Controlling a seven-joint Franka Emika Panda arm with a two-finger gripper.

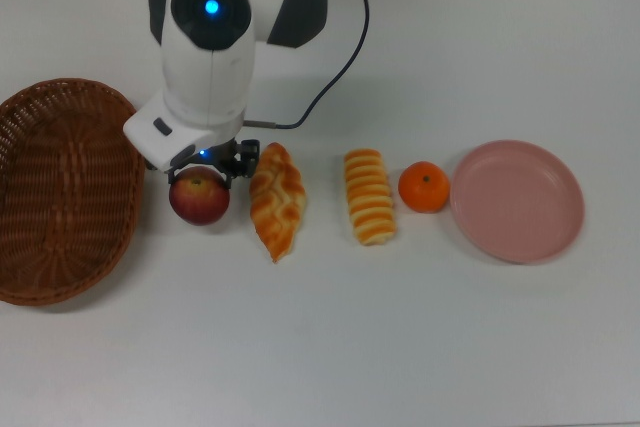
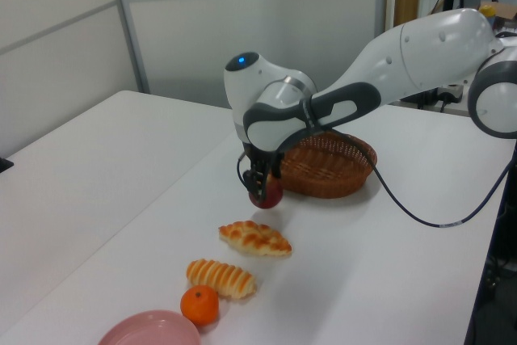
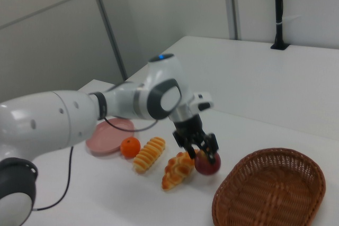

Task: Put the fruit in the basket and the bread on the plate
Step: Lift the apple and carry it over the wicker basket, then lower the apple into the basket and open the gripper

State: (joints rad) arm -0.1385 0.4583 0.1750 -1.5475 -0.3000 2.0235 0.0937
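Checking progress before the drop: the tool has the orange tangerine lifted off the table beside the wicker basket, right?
Not quite: the tool has the red-yellow apple, not the tangerine, lifted beside the brown woven wicker basket. The left view shows it.

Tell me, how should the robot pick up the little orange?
Probably from straight above, fingers closing on the tangerine's round middle. It is a ball, so its widest part holds best. The ridged loaf and the plate flank it closely in the top view, so the fingers fit better at its top and bottom sides there.
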